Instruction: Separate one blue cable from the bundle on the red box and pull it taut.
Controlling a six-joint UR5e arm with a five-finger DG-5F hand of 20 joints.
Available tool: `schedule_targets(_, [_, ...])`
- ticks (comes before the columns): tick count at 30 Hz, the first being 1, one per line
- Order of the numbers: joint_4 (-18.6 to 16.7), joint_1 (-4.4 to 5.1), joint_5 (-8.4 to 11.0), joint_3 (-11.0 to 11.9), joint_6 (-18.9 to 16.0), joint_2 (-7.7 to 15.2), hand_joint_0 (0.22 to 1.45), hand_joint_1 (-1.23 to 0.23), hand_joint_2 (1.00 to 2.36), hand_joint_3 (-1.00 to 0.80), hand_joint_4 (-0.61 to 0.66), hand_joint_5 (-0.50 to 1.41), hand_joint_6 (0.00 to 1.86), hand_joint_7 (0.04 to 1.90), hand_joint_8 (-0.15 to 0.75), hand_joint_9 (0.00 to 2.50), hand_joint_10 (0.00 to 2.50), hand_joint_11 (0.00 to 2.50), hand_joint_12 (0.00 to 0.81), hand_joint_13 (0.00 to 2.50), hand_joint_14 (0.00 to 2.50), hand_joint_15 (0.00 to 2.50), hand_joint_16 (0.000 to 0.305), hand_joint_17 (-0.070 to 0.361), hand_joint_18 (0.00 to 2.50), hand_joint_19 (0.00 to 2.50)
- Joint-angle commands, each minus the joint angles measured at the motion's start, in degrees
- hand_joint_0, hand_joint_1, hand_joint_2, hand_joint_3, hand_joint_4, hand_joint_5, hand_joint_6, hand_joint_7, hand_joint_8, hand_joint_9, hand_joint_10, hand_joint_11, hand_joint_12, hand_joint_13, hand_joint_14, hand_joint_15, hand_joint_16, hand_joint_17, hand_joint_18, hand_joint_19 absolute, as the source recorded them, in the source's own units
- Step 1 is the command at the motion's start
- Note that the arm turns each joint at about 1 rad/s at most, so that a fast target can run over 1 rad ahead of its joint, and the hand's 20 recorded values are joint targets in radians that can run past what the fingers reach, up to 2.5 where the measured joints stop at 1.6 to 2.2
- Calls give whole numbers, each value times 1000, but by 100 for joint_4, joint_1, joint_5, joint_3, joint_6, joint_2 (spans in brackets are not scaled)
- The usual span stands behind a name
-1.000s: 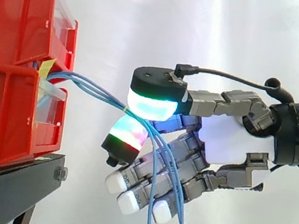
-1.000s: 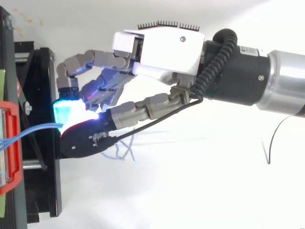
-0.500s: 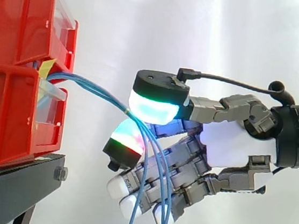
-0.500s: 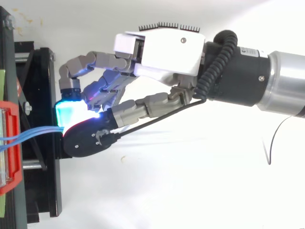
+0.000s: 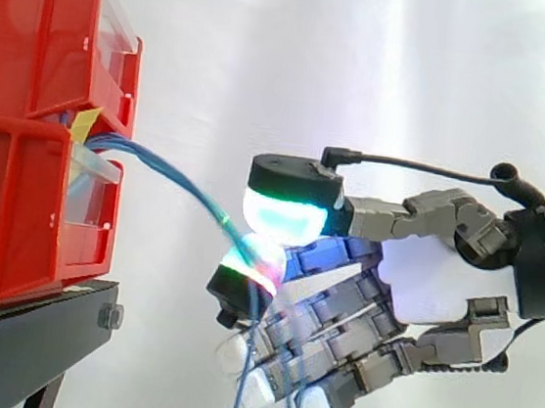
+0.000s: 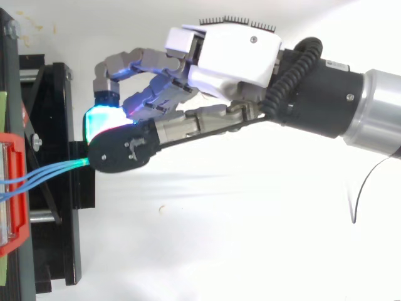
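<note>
Where the arm reaches in from the right in the side view, the grey-and-white robot hand (image 5: 431,281) has its fingers curled. Two of its thick glowing fingertips (image 5: 289,216), one cyan-green above and one green-and-red just below, close against each other beside a bundle of thin blue cables (image 5: 159,164). The other fingers curl under the palm, their white pads pointing down and to the left.

From above, the hand (image 6: 232,53) lies with its black-backed upper pad over the pinch. From beside the pads the cables run up and leftward in a nearly straight, slightly bowed line to the gap between two stacked red plastic bins (image 5: 24,136). They enter beside a small yellow tape tab (image 5: 82,125) and above the lower bin's clear front panel (image 5: 94,169).

In the top view, several blue strands (image 6: 44,174) fan apart at the red bin (image 6: 20,219) and converge at the fingertips. None seems to be pinched. Below the pinch, loose strands hang down past the curled fingers.

The bins sit on a black metal stand (image 5: 21,333), in front of a white curtain (image 5: 417,63).
</note>
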State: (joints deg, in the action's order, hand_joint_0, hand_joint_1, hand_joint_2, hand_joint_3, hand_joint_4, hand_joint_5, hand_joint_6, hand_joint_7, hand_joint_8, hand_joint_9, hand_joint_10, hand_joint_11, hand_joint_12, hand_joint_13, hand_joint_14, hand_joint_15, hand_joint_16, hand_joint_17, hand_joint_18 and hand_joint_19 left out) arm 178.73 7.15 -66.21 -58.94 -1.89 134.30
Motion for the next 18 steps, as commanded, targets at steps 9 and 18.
schedule_targets(9, [48,76,108,6,-496,0,607,-685,1006,-404,273,-89,504,1093,340,989,9,297,372,787,9,281,42,95,724,469])
schedule_targets(18, [39,94,100,-3,-391,9,525,-638,1000,-500,272,-110,504,986,336,912,9,244,385,716,9,263,48,108,691,471])
